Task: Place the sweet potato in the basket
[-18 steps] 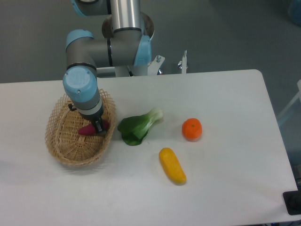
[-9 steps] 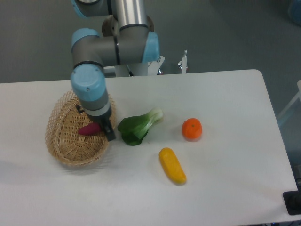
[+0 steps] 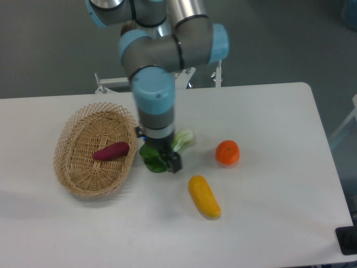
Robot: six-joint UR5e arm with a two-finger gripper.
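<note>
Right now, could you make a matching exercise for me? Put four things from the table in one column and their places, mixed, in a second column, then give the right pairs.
Things:
1. sweet potato
2. orange fruit
3. yellow vegetable
4. leafy green

Places:
A. partly hidden behind the gripper
B. lying inside the basket
C. nearest the front edge of the table
D. right of the leafy green, farthest right of the four

Pairs: 1-B, 2-D, 3-C, 4-A
</note>
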